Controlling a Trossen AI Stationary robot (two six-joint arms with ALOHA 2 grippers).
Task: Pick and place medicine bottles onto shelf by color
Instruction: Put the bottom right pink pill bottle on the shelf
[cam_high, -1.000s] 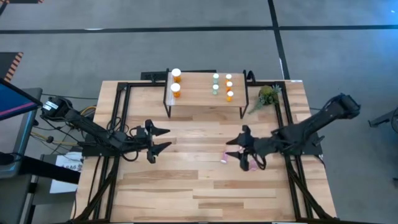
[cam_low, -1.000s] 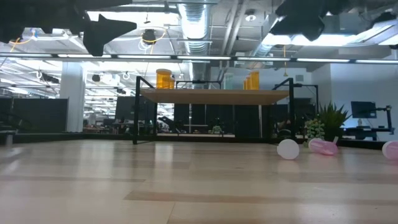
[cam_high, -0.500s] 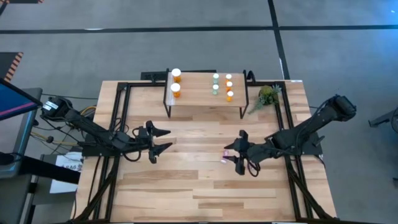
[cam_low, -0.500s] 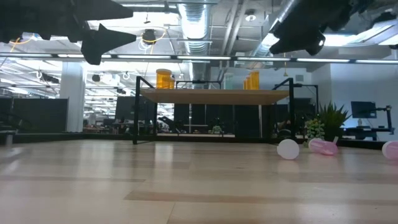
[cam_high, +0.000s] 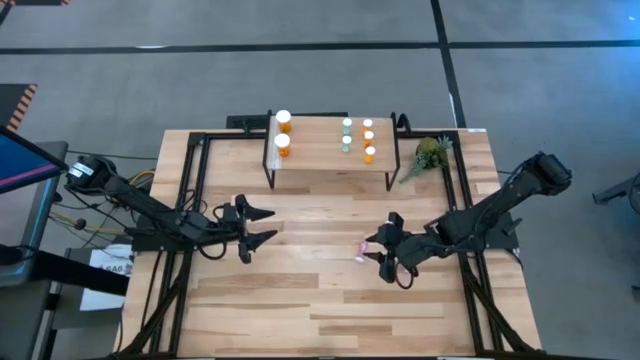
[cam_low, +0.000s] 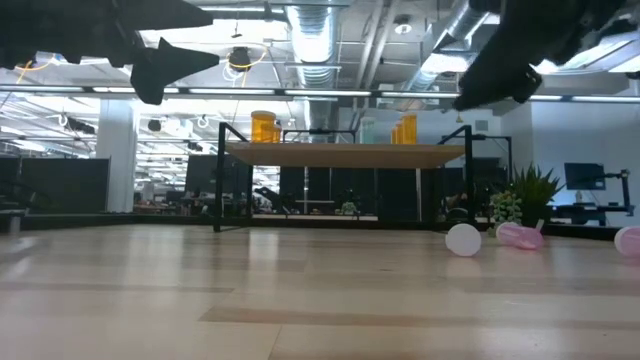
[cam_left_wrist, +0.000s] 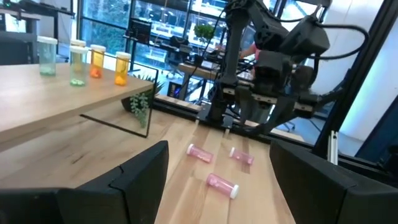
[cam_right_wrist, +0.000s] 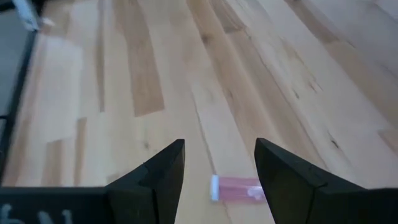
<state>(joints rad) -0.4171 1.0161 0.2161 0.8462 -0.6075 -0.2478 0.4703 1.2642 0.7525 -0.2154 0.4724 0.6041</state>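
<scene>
Hovered right gripper (cam_right_wrist: 214, 165), fingers spread and empty, over a pink white-capped bottle (cam_right_wrist: 237, 188) lying well in front of the shelf (cam_high: 315, 165) (orange and pale-green bottles (cam_high: 357, 139) upright on top); left gripper (cam_high: 262, 226) open too.

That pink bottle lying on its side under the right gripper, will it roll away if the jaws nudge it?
Probably. The pink bottle is a smooth cylinder lying on its side on the flat table, so an off-centre touch could set it rolling. It looks like light plastic, so it should lift easily. The right gripper has its jaws open above it; closing across the body seems safest.
</scene>
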